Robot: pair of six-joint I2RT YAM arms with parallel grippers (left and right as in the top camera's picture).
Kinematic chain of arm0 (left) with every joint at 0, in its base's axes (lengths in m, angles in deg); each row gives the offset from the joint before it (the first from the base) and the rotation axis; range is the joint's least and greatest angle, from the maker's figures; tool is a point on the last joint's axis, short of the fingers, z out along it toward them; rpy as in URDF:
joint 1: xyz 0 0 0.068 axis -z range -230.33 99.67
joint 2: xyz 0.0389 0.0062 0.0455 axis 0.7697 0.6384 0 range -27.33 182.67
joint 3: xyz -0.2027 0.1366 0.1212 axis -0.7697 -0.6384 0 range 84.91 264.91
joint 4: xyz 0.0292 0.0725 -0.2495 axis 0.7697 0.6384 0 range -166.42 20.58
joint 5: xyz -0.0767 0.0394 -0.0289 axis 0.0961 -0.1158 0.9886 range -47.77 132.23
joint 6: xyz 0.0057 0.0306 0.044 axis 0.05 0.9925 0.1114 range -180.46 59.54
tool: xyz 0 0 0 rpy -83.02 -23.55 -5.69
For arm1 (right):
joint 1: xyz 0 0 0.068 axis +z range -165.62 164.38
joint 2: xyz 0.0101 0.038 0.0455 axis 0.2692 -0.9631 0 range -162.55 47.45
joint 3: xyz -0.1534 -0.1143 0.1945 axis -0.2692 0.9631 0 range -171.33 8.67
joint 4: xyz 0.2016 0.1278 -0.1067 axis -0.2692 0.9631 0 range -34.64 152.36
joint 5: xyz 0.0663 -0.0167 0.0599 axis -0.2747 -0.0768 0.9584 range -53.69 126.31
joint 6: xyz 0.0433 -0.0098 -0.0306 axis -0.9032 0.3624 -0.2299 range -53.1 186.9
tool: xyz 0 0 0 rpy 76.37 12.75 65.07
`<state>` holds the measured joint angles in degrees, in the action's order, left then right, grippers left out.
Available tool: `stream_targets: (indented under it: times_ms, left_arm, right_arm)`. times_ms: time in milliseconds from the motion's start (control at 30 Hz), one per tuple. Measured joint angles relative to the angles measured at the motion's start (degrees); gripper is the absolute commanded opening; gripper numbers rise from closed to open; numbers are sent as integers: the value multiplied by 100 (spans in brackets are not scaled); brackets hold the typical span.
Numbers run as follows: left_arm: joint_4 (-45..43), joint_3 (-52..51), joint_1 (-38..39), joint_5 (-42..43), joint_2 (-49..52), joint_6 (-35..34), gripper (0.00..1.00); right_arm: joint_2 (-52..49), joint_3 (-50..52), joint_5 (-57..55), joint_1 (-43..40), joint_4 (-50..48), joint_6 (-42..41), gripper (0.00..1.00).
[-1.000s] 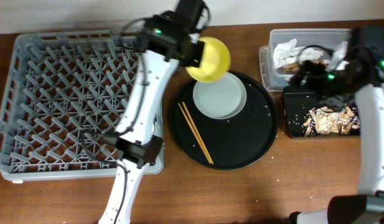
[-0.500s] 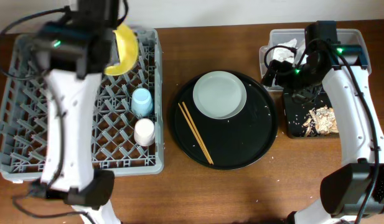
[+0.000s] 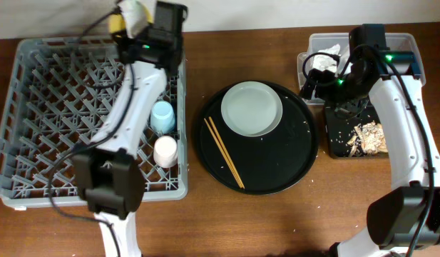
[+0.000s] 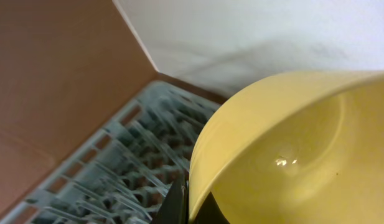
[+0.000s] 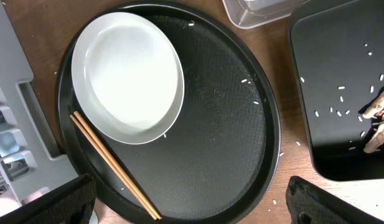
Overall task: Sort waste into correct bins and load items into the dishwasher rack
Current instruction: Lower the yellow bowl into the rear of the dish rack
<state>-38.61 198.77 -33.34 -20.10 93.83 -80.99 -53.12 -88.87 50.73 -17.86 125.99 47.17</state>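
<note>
Overhead, step: loading the rack [image 3: 63, 114]; the left hand [image 3: 137, 20] grips the yellow bowl [image 3: 120, 23] above the rack's far rim, by the far edge of the tabletop [image 3: 312, 221].
Overhead, next: I judge the bowl must come down tilted between pegs, clear of the blue cup [image 3: 162, 116].
Left wrist: smooth, glossy bowl, its rim pinched by a dark finger [image 4: 177, 204]; grey plastic lattice below.
Right wrist: right hand [image 5: 192, 199] spread wide and empty over the round pebbled tray [image 5: 229, 143]; pale matte plate [image 5: 129, 78], slim wooden chopsticks [image 5: 114, 165].
</note>
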Motion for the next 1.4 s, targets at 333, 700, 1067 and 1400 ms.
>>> stream_targets:
  times_ms: [333,700,1067,1400]
  left_arm:
    - [109,-42,157,9,518,22,1]
    - [186,-44,48,-946,1045,153,1]
    - [195,-42,262,-1082,1139,516,2]
    - [203,-42,699,-1008,1154,758,6]
  right_arm:
    - [0,0,0,0,-2,2,99]
    - [0,0,0,0,-2,2,99]
    - [0,0,0,0,-2,2,98]
    - [0,0,0,0,-2,0,98]
